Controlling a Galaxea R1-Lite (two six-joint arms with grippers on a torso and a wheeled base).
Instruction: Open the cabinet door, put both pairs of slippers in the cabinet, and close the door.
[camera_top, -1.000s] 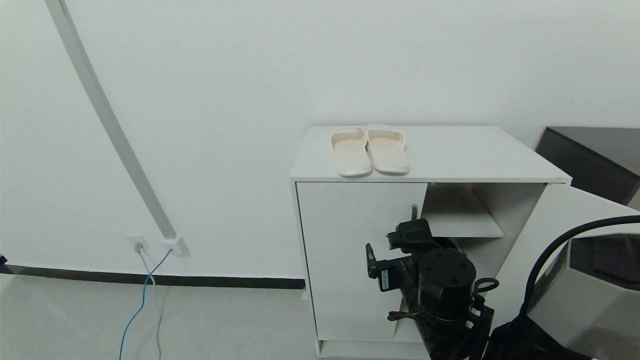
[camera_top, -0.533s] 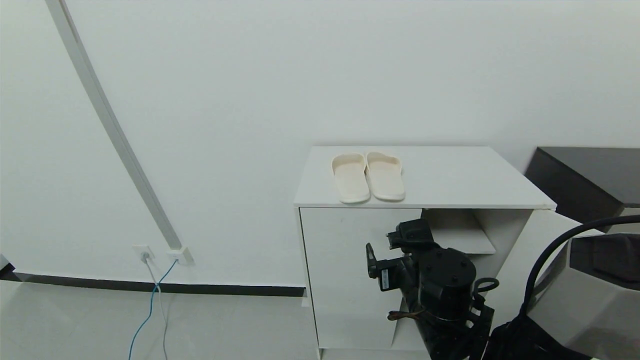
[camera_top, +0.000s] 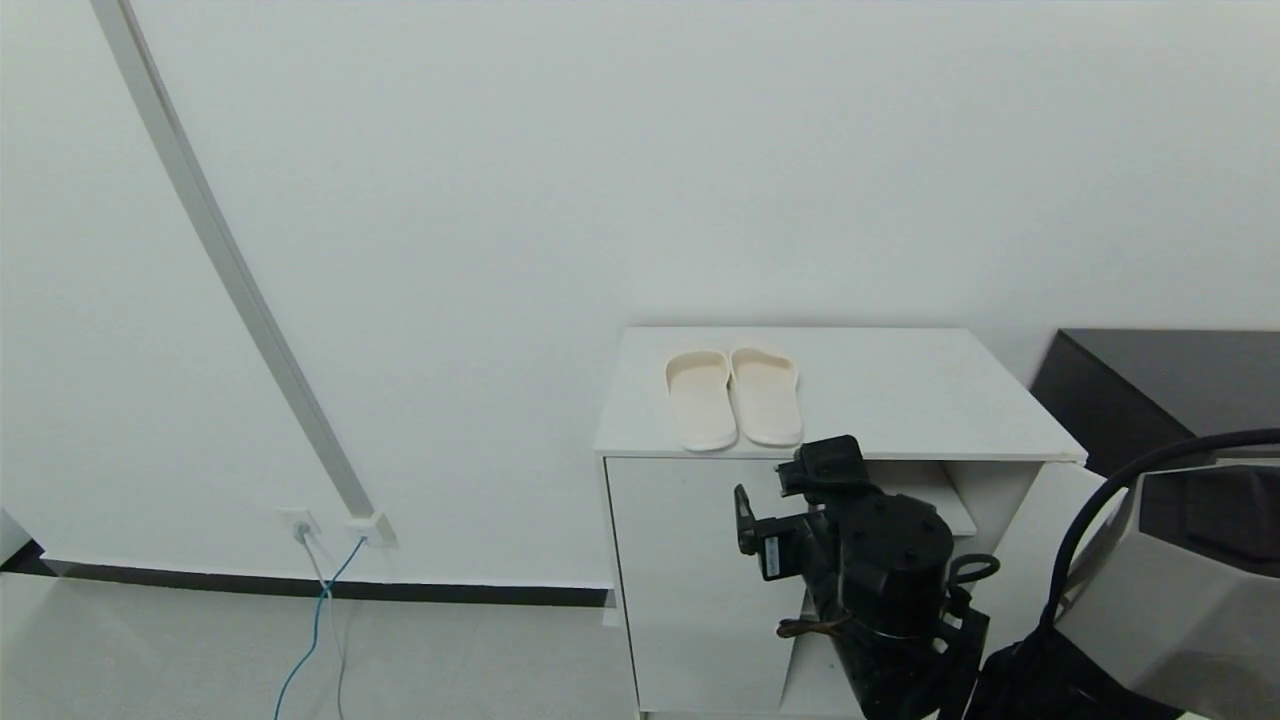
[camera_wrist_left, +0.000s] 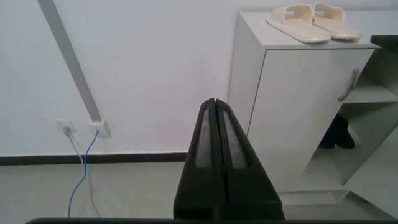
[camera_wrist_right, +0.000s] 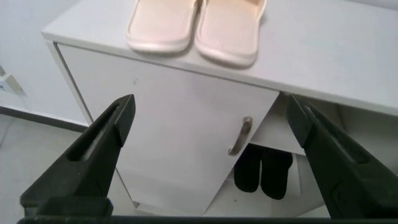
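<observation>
A pair of cream slippers (camera_top: 733, 397) (camera_wrist_right: 196, 25) (camera_wrist_left: 314, 17) lies side by side on top of the white cabinet (camera_top: 900, 400). The cabinet's left door (camera_wrist_right: 168, 130) is closed, with a handle (camera_wrist_right: 240, 135) (camera_wrist_left: 350, 84) at its edge. Its right door (camera_top: 1035, 560) stands swung open. A dark pair of slippers (camera_wrist_right: 264, 171) (camera_wrist_left: 339, 132) stands inside on the lower level. My right gripper (camera_wrist_right: 210, 102) hangs open in front of the left door, just below the cabinet top, holding nothing. My left gripper (camera_wrist_left: 215, 104) is shut and empty, farther back to the cabinet's left.
A black piece of furniture (camera_top: 1160, 390) stands right of the cabinet. On the wall to the left run a slanted cable duct (camera_top: 220, 260) and sockets with cables (camera_top: 330, 530) down to the floor. The floor (camera_top: 300, 650) left of the cabinet is bare.
The whole head view has shifted: cabinet, slippers and sockets sit lower in the picture, so the camera moved. The right arm keeps its place in the picture, now level with the cabinet top.
</observation>
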